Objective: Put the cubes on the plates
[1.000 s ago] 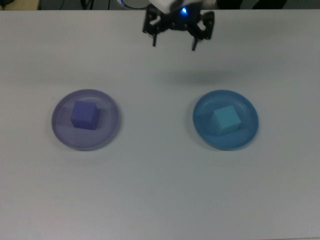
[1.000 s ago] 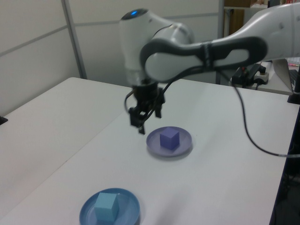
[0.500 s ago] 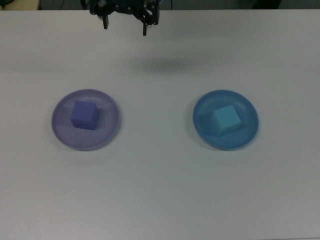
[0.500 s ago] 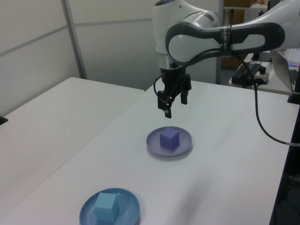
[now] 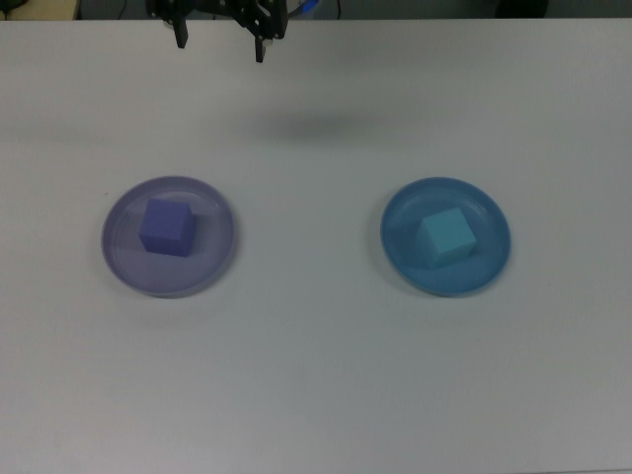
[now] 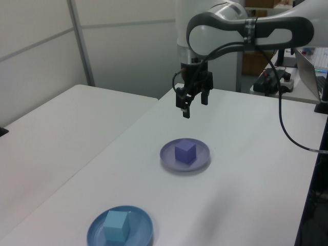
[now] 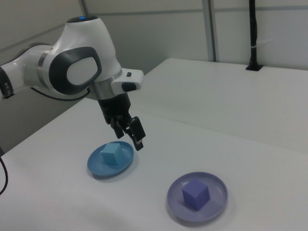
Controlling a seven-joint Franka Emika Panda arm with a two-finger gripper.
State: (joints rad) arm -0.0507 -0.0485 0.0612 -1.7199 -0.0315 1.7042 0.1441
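A violet-purple cube [image 5: 165, 227] lies on the pale lavender plate [image 5: 213, 263] at the top view's left. At the top view's right, a light teal cube [image 5: 446, 235] lies on the blue plate [image 5: 491, 263]. My gripper [image 5: 220, 42] hangs open and empty at the table's far edge, raised well above the surface. The left view has the gripper [image 6: 195, 105] above and behind the lavender plate [image 6: 168, 157] with the purple cube [image 6: 185, 151]. The right view shows the gripper [image 7: 130, 139] in the air just beside the teal cube [image 7: 113, 154] and blue plate [image 7: 98, 169].
A second white table [image 6: 56, 133] adjoins along a seam on the left view's left. Cables and equipment [image 6: 274, 79] sit past the far edge behind the arm. A black pole [image 7: 252, 33] stands at the far side in the right view.
The open gripper has travelled toward the top view's left along the far edge and risen higher. Both cubes and plates stayed put.
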